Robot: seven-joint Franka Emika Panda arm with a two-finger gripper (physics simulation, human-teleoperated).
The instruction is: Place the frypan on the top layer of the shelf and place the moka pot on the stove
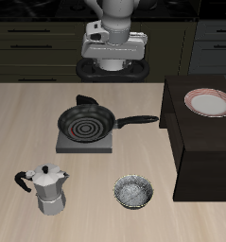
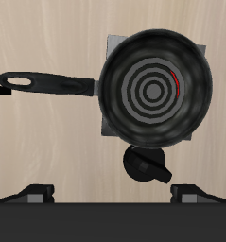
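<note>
On the stove [image 1: 85, 141] sits the frypan [image 1: 85, 123], covering nearly the whole plate, so only grey corners show past its rim in the wrist view. The pan [image 2: 154, 91] is round, black and shallow, its floor ringed with pale concentric circles. Its long straight handle [image 1: 138, 120] runs level over the table [image 1: 29, 123] toward the shelf [image 1: 195, 156], the tip stopping just short of that dark box; the long axis lies roughly parallel to the table's front edge.

Above and farther back hangs the hand [image 1: 113, 62], well clear of the pan and looking straight down on it. Its two finger tips [image 2: 39, 192] appear spread wide with nothing between them, so I judge it open and empty. To grasp, it would likely come down and forward onto the handle [image 2: 48, 83], closing across that axis.

A white plate [image 1: 208, 102] already rests on the shelf's top layer, leaving bare surface nearer the front. Near the table's front edge, well apart from the stove, the moka pot [image 1: 47, 188] stands upright, a small patterned bowl [image 1: 132, 193] beside it. A black knob [image 2: 145, 164] sits just behind the stove.
</note>
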